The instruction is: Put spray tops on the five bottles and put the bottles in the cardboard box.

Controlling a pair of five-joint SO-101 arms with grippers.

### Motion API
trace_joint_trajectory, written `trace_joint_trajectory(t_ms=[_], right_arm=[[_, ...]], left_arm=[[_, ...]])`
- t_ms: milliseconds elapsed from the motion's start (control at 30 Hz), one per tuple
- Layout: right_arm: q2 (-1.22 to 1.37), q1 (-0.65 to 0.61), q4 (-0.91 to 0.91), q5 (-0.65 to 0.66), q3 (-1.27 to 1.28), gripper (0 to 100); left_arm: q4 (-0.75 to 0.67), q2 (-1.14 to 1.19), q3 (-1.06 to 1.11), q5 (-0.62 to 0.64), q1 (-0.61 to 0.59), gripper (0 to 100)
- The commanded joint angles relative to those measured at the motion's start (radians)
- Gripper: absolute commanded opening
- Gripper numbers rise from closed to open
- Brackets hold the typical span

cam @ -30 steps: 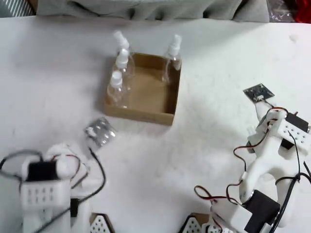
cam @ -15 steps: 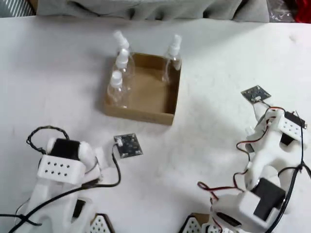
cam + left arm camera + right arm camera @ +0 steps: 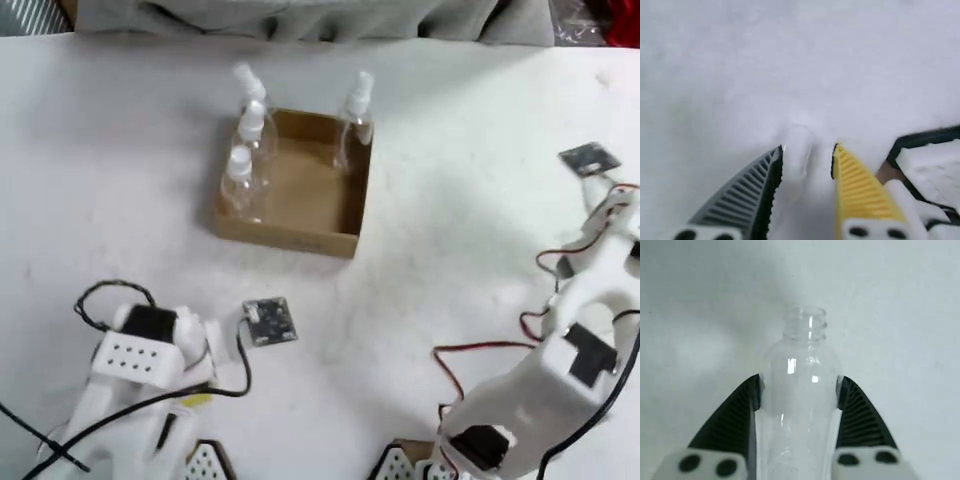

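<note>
- Left wrist view: the left pincer gapes part-open over a pale blurred piece (perhaps a spray top) on the worktop, its arm newly swung down.
- The right pincer clamps a topless bottle, to the right of the cardboard box.
- Four capped bottles stand inside it.

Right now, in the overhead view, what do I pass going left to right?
Left arm → three bottles along the cardboard box's left wall → one bottle at its far right corner → right arm.
</note>
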Motion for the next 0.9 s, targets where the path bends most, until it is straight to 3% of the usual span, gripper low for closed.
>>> trace_joint_trajectory(t_ms=[0, 333, 500, 600, 867], right_arm=[[0.094, 0.021, 0.147, -0.002, -0.275, 1.6], [0.191, 0.021, 0.269, -0.002, -0.431, 1.6], [0.191, 0.019, 0.286, -0.002, -0.434, 1.6], [0.191, 0.021, 0.288, -0.002, -0.434, 1.6], [0.191, 0.030, 0.288, -0.002, -0.434, 1.6]], left_arm=[[-0.132, -0.019, 0.086, -0.011, 0.013, 14], [-0.144, -0.019, 0.095, -0.009, 0.012, 15], [-0.138, -0.024, 0.069, -0.008, -0.016, 26], [-0.146, -0.019, 0.031, -0.014, -0.064, 27], [-0.313, 0.074, 0.049, -0.015, -0.117, 25]])
